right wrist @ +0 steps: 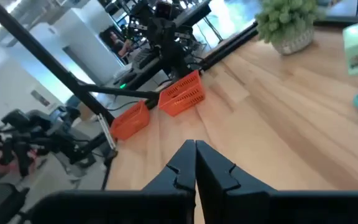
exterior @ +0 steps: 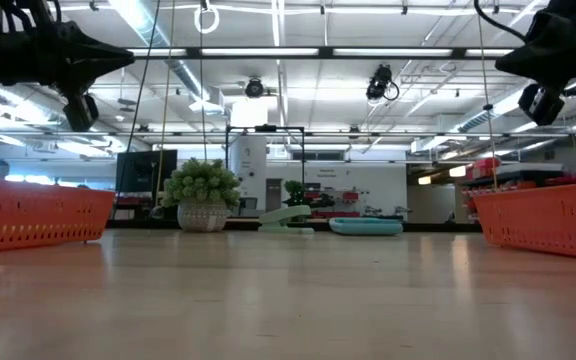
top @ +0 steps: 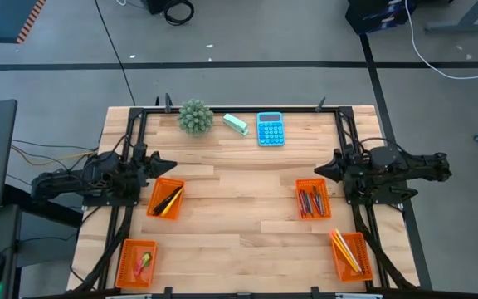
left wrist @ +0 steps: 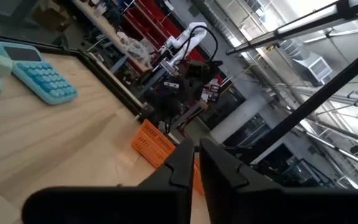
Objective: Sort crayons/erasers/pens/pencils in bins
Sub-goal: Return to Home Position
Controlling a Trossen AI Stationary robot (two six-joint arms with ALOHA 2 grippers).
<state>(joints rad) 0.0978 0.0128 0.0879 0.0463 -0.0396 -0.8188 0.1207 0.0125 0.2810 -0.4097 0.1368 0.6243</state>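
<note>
Four orange bins stand on the wooden table. The far left bin point(top: 166, 199) holds black pens, and the near left bin point(top: 137, 262) holds small green and pink erasers. Reddish and grey crayons lie in the far right bin point(top: 313, 199), long yellow and orange pencils in the near right bin point(top: 351, 255). My left gripper point(top: 171, 165) is shut and drawn back above the table's left edge, its tips point(left wrist: 196, 165) together and holding nothing. My right gripper point(top: 318, 169) is shut too, drawn back above the right edge, with nothing between its fingers point(right wrist: 195, 162).
Along the far edge stand a small potted plant point(top: 195, 116), a mint-green stapler point(top: 236, 124) and a blue calculator point(top: 270, 129). Black frame rails run along the table's left, right and far sides. The wood between the two pairs of bins is bare.
</note>
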